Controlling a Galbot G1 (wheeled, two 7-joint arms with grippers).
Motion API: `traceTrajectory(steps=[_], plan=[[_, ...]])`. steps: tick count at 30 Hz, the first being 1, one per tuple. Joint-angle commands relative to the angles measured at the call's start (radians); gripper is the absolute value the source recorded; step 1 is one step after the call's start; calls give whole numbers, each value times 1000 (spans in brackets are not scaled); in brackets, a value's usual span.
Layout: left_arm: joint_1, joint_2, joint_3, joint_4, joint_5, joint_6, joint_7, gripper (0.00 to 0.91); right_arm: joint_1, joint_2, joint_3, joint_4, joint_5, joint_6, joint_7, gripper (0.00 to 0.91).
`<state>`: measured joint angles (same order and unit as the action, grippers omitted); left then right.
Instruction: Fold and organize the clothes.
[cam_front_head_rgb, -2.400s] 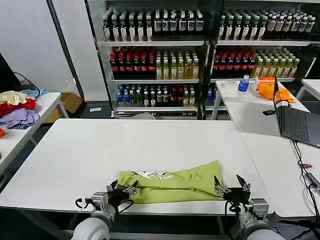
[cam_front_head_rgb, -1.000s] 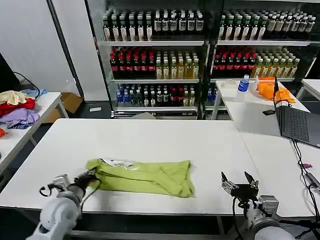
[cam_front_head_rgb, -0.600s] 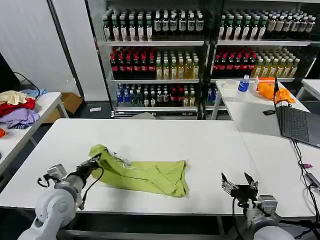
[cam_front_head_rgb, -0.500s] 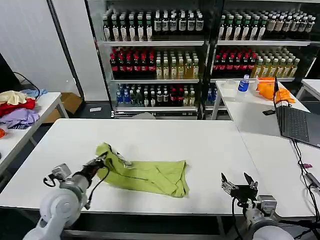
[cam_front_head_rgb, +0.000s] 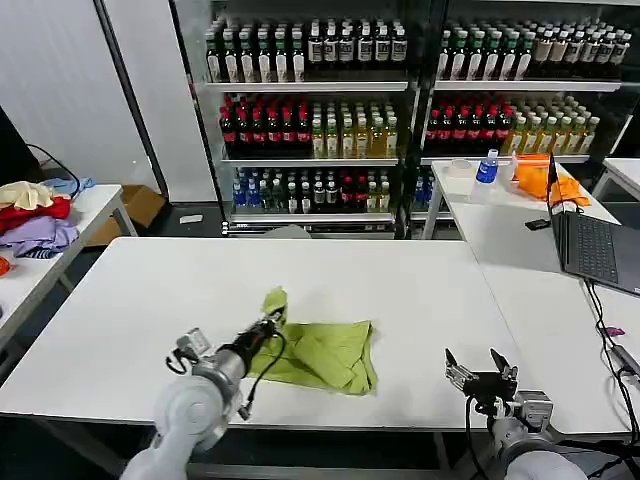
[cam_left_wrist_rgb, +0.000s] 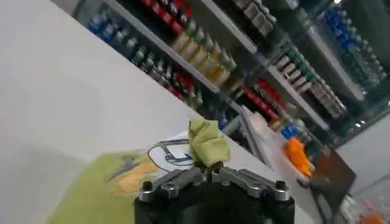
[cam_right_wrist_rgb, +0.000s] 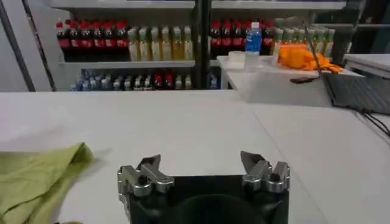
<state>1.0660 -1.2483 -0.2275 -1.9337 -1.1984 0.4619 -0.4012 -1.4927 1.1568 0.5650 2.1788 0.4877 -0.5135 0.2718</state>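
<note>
Glass-fronted coolers fill the back wall, their shelves packed with rows of bottles: dark ones on top, red and yellow in the middle, blue and mixed lower down. Before them stands a broad white table, with a second white table to the right carrying an open laptop, a bright orange cloth and one blue-capped bottle. On a side table at far left lies a pile of red, purple and cream garments.

On the near middle of the broad table lies the lime T-shirt, bunched and partly doubled over, its right part flat on the surface. The left gripper is clamped on the shirt's left edge, lifting a tuft of fabric above the table; the left wrist view shows that tuft pinched between the fingers, with a white printed patch on the cloth below. The right gripper hovers at the table's near right edge, jaws spread wide and holding nothing, well apart from the shirt.
</note>
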Motion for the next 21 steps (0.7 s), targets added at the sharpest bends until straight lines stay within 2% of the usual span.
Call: traceTrajectory(steps=[1,8,9,10,21], plan=[[-37,-43,163,45,15,1,5,20,5,-1,1,-6,2,0,0,907],[-54,-47,199,69,52,15,23,30,0,3,2,-5,0,0,0,907],[-57,-48,199,76,58,24,33,423,-1,4,1,-5,0,0,0,907],[-58,-47,199,79,68,32,40,907,-1,5,1,-5,-1,0,0,907],[-12,-10,170,-55,80,55,108,907,-12,9,3,5,-6,1,1,907]])
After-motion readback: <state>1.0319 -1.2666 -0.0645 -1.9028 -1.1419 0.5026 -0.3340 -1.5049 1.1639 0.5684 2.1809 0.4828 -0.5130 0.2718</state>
